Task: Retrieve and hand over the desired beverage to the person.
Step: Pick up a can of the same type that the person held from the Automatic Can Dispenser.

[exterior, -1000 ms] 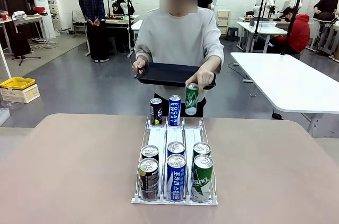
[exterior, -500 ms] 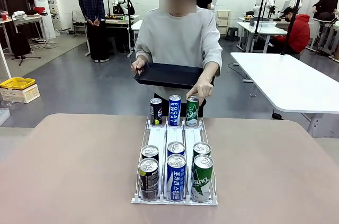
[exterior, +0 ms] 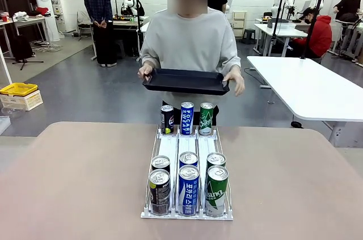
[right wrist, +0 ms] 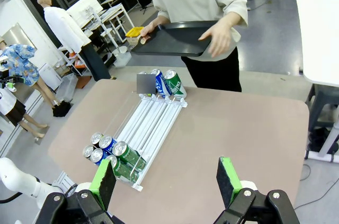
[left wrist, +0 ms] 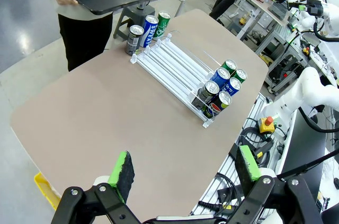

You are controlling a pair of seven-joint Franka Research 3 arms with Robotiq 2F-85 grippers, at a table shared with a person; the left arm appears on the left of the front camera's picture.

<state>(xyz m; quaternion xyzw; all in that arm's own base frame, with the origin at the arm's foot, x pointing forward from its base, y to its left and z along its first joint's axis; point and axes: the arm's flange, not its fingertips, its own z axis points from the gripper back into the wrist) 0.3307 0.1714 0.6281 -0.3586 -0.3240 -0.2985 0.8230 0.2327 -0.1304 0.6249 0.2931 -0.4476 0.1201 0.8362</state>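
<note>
Person [exterior: 190, 41] has released green can [exterior: 206, 118], holding tray [exterior: 184, 81]; left hand [left wrist: 185, 166] and right hand [right wrist: 167, 179] gape apart.

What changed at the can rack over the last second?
The person's hand set the green can down at the far end of the rack, right lane, let go and drew back up to the black tray. The blue can and black can beside it, the six near cans and the rack stayed put.

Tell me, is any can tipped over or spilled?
No, nothing looks wrong. Three far cans and six near cans all stand upright in the white rack on the table. No spill shows.
</note>
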